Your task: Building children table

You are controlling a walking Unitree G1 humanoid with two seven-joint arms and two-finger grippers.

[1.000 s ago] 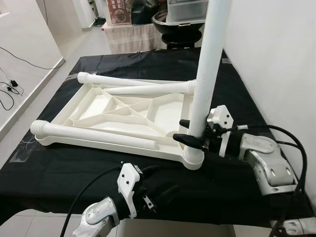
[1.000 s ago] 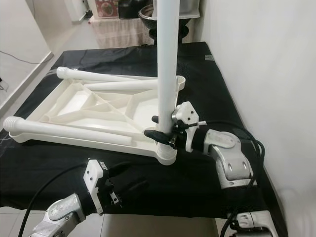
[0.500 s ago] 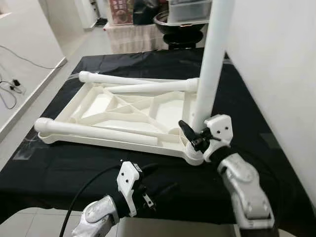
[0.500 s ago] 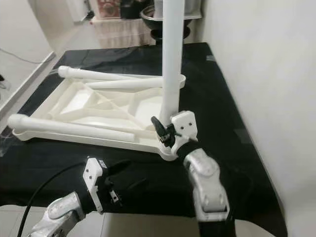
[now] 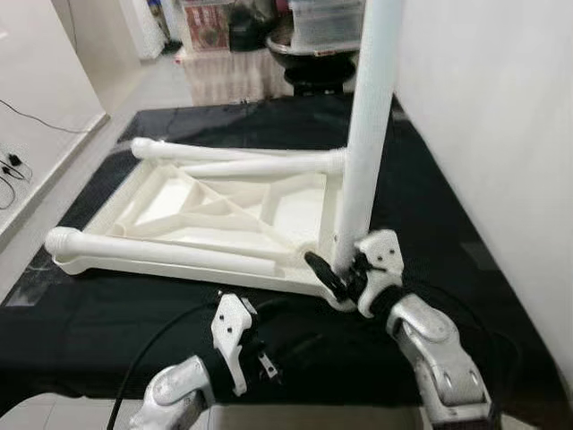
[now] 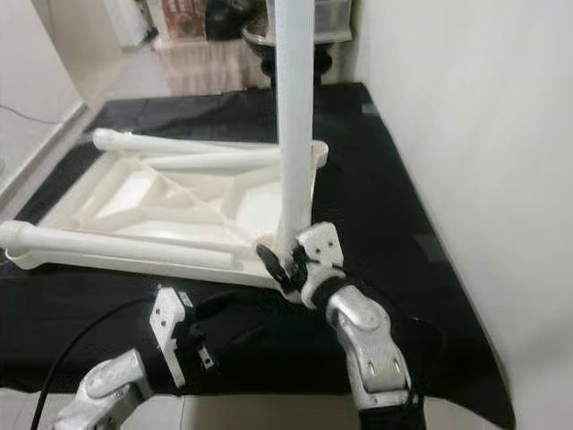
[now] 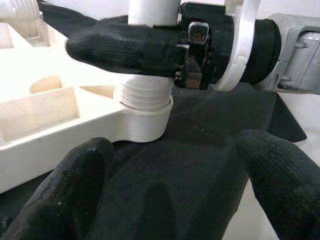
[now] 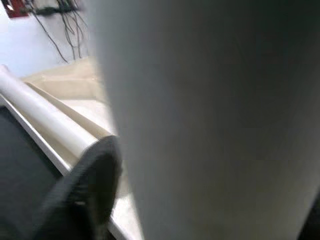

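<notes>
Black-covered bench (image 5: 107, 313): carries all parts; right edge runs close along a white wall.

Tabletop (image 5: 219, 215): white plastic, lying upside down on the bench, ribbed underside facing up, nearer the bench's left edge than its right.

Upright leg (image 5: 367, 134): 1 of 4, standing in the socket (image 7: 145, 117) at the tabletop's near right corner. Threads visible above the socket rim in the left wrist view, so judged not fully screwed home.

Loose legs: 3, lying flat on the upturned tabletop. 1 along the near edge (image 5: 170, 253), 1 along the far edge (image 5: 192, 150), 1 just inside it (image 5: 269, 165). None fitted.

Right gripper (image 5: 338, 271): clamped around the base of the upright leg, just above the socket, 1 black finger on each side.

Left gripper (image 5: 269, 336): fingers spread apart, empty, low over the black cover at the bench's near edge, aimed at the socket.

Progress, judged: early. 1 leg part-seated; tightening left to finish, then 3 legs to fit at the remaining corners, then the table to turn upright.
</notes>
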